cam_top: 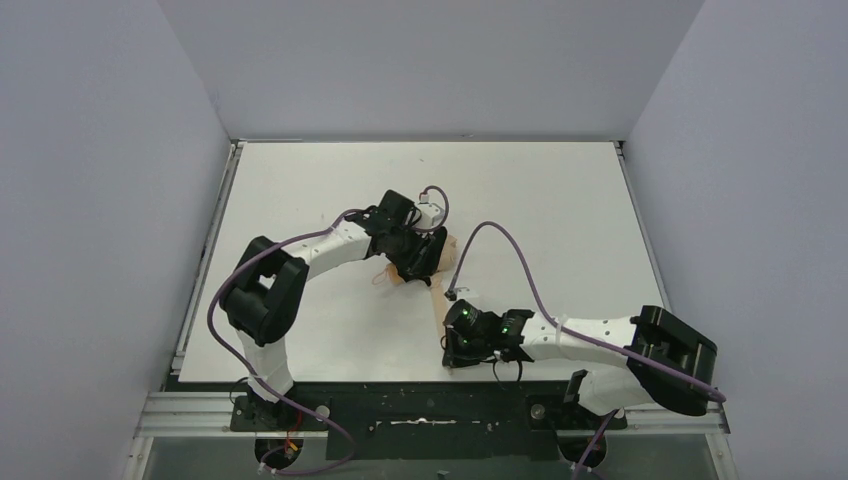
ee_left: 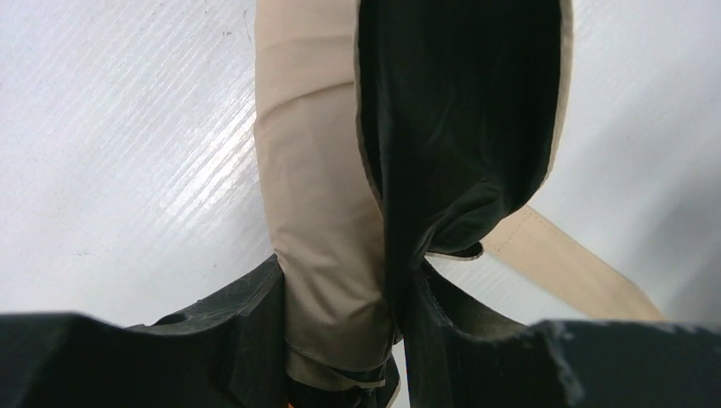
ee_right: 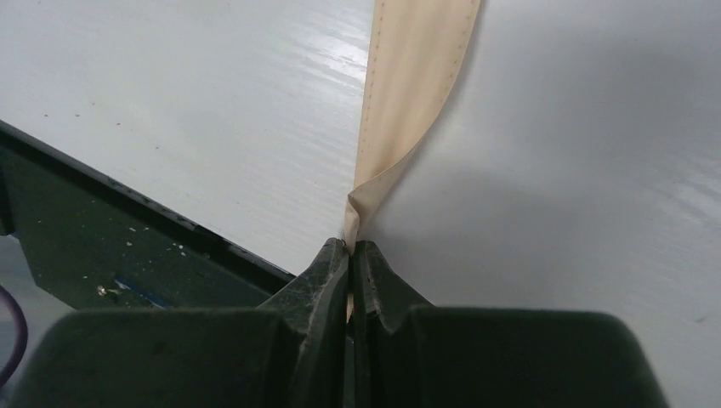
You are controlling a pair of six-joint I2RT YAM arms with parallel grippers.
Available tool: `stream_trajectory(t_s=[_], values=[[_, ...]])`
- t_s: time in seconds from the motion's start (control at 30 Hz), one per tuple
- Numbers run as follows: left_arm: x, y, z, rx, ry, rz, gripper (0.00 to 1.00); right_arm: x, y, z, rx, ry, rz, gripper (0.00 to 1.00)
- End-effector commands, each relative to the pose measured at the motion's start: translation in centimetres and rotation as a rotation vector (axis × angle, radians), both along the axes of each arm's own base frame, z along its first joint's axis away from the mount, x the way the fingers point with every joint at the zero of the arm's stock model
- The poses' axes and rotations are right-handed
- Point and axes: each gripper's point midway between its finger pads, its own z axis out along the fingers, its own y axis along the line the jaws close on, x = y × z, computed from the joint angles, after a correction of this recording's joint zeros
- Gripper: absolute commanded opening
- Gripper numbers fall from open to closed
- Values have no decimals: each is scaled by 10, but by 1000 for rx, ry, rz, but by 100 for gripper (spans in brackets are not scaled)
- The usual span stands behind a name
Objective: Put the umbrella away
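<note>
"Looking for the umbrella [ee_left: 315,195]? It lies on the white bench [cam_top: 550,220], about the middle, a folded bundle of tan fabric mostly hidden under the left arm."

"Who has hold of it?"

"The left gripper [ee_left: 340,340] comes down on it from above and is clamped around the bundle. From its wrist view the tan cloth is squeezed between both fingers [ee_left: 246,331], with a dark, black-looking fold of fabric right beside it."

"And that pale band trailing off?"

"That's a tan strap [ee_right: 412,93], stitched along its edges, running from the bundle toward the near edge of the bench. The right gripper [ee_right: 350,251] has its jaws pressed tight together on the strap's end, pinching it so the band twists just above the fingertips."

"Is the strap lifted?"

"Near the pinch it stands up off the surface. Farther out I cannot tell whether it touches."

"Where do the two sit?"

"The right gripper is close to the bench's near edge, just beside the dark rail [ee_right: 102,246]. The left one is farther in, with the strap between them."
</note>
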Motion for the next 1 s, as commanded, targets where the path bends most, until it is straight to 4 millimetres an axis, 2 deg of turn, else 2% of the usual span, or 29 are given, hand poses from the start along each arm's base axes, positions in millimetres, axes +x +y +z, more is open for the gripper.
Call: stream_trajectory(t_s=[0.0,0.23,0.57,0.77,0.8,0.97], values=[[51,-5,69,-95,-230,65,0,-27,7,3,42,94,44,0],[34,4,33,42,-303,-3,0,-24,-23,-3,-31,66,-35,0],[26,-2,9,206,-478,-39,0,-29,-24,-10,52,76,-55,0],[12,-7,0,286,-569,-113,0,-25,-35,-7,60,56,-95,0],[10,-9,0,295,-576,-127,0,-23,-37,-5,60,47,-104,1],[-1,-16,-5,330,-604,-190,0,-7,-53,16,50,-21,-156,25]])
